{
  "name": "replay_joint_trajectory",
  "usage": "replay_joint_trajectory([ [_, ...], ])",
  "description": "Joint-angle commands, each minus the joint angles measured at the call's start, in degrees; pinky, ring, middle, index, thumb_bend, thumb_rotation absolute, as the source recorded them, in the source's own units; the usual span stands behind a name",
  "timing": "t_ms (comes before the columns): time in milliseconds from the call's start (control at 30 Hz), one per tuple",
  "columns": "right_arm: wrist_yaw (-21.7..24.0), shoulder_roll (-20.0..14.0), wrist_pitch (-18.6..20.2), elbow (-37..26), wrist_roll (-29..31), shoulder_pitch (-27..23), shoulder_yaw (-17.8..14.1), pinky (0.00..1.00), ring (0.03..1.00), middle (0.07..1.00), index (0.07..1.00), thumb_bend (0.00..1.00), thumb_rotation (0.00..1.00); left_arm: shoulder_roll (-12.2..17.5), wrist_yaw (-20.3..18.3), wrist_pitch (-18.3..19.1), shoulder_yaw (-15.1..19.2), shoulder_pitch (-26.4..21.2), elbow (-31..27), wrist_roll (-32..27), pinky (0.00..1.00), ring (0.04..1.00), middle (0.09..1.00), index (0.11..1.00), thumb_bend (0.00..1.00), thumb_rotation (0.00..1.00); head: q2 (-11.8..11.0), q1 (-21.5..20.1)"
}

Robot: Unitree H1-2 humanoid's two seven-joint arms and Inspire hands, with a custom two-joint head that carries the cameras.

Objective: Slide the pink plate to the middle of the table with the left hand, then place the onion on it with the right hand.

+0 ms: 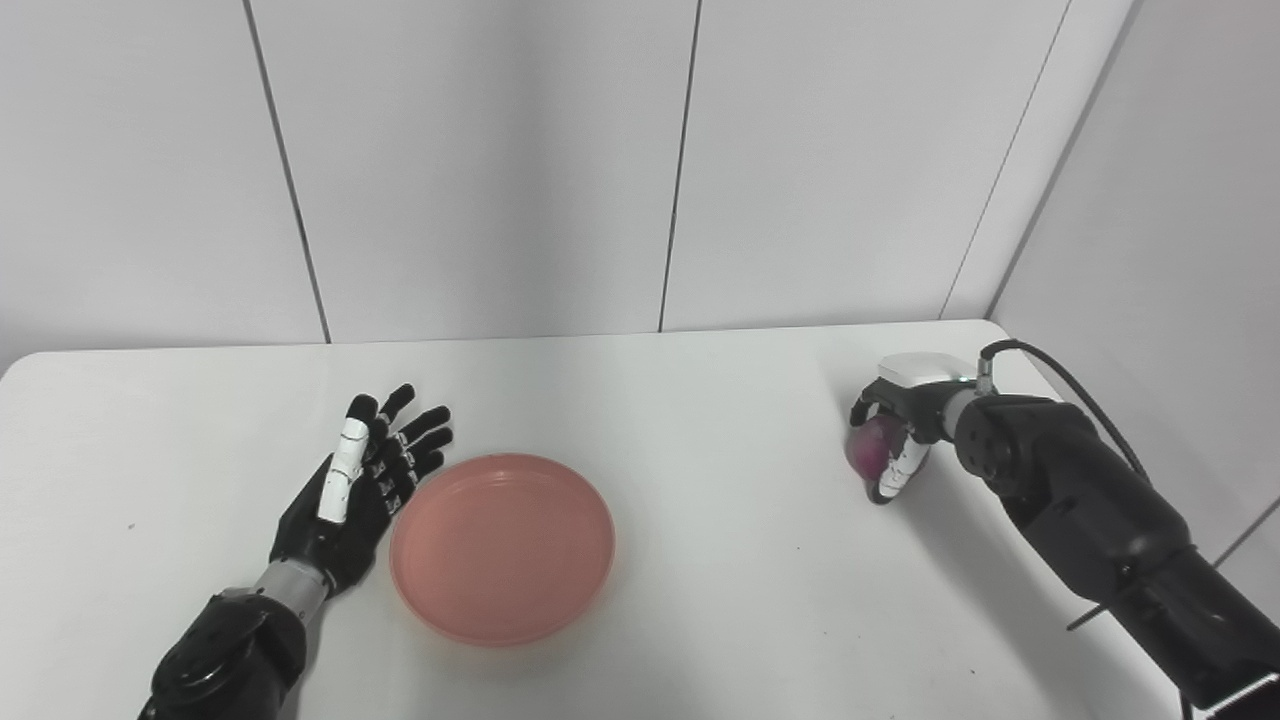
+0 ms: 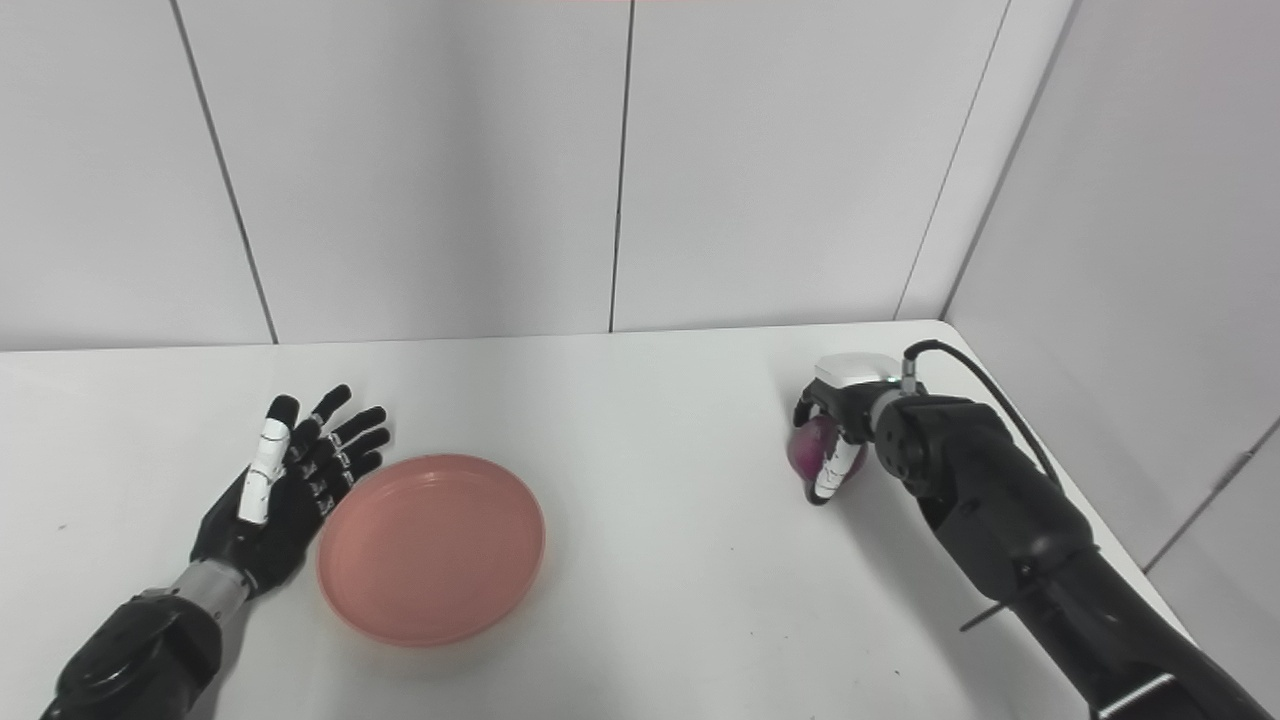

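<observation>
on your far left, your black left hand [image 1: 345, 495] with its white-backed thumb lies low over the white table [image 1: 720, 590], palm turned toward the middle, fingers [image 1: 418, 428] stretched out and spread apart; it has hold of nothing. just to the inner side of that palm sits the round, shallow pink plastic plate [image 1: 503, 546], flat on the table, its near-left rim right beside the heel and fingers of the hand. whether rim and hand actually touch you cannot tell from either eye view. the plate has nothing on it.

move further right and there is a wide stretch of bare white table between the plate and your other arm. your right hand [image 1: 895, 440], black with a white cover on its back, is well apart from the plate, near the table's far right corner. its fingers [image 1: 902, 468] are curled around the small, round purple-red onion [image 1: 873, 446], which shows on the side of the hand facing the plate, fingers above and thumb below it. the onion is low at the table; you cannot tell if it is lifted clear. a black cable [image 1: 1070, 390] loops from the wrist back along the dark forearm toward the lower right.
</observation>
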Motion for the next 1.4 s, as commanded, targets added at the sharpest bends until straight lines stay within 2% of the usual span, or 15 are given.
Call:
replay_joint_trajectory([
  [0, -1.1, -1.6, -1.8, -0.1, 0.0, -0.8, -0.7, 0.48, 0.537, 0.614, 0.76, 0.75, 0.19, 0.1, 1.1, 4.1, -0.5, 2.5, 2.1, 1.0, 0.94, 0.899, 0.879, 1.0, 0.74, 0.9, 0.1, 0.1],
  [267, -2.2, -1.6, -3.2, 0.7, 1.0, -0.8, -1.3, 0.41, 0.473, 0.548, 0.73, 0.71, 0.16, 0.1, 1.2, 4.0, -0.6, 2.4, 2.2, 1.1, 0.93, 0.894, 0.877, 1.0, 0.74, 0.9, 0.1, 0.2],
  [333, -2.2, -1.7, -3.7, 0.9, 1.2, -1.0, -1.1, 0.4, 0.459, 0.503, 0.708, 0.6, 0.04, 0.1, 1.3, 3.9, -0.6, 2.4, 2.3, 1.2, 0.93, 0.895, 0.875, 1.0, 0.74, 0.9, 0.1, 0.2],
  [433, -2.0, -1.7, -4.0, 1.2, 1.4, -1.2, -1.0, 0.35, 0.426, 0.488, 0.696, 0.56, 0.0, 0.1, 1.3, 3.9, -0.6, 2.3, 2.4, 1.2, 0.93, 0.894, 0.874, 1.0, 0.74, 0.89, 0.1, 0.3],
  [767, -0.4, -1.9, -3.7, 1.7, 0.6, -2.0, -0.2, 0.29, 0.384, 0.484, 0.663, 0.56, 0.0, 0.2, 1.1, 3.0, -0.5, 2.0, 3.9, 1.3, 0.94, 0.89, 0.876, 1.0, 0.74, 0.89, 0.2, 0.4],
  [800, -0.4, -1.9, -3.8, 2.0, 0.6, -2.1, -0.3, 0.28, 0.377, 0.484, 0.58, 0.54, 0.0, 0.2, 1.2, 3.0, -0.5, 2.0, 4.0, 1.3, 0.94, 0.889, 0.875, 1.0, 0.74, 0.89, 0.2, 0.4],
  [933, -0.1, -2.1, -4.3, 2.5, 0.1, -2.5, 0.1, 0.26, 0.358, 0.484, 0.5, 0.53, 0.01, 0.1, 1.0, 2.8, -0.5, 1.9, 4.2, 1.2, 0.95, 0.891, 0.877, 1.0, 0.74, 0.89, 0.1, 0.4],
  [1100, 1.7, -2.4, -3.8, 1.6, -0.5, -3.3, 0.5, 0.24, 0.347, 0.485, 0.493, 0.53, 0.01, 0.2, 1.0, 2.5, -0.6, 1.9, 4.5, 1.3, 0.93, 0.888, 0.876, 1.0, 0.74, 0.89, 0.0, 0.4],
  [1367, 6.1, -2.5, -2.4, -2.6, 0.2, -4.9, -1.3, 0.23, 0.337, 0.462, 0.527, 0.52, 0.01, -0.1, 1.4, 2.8, -0.5, 2.0, 4.4, 1.4, 0.92, 0.881, 0.87, 1.0, 0.74, 0.89, 0.0, 0.2],
])
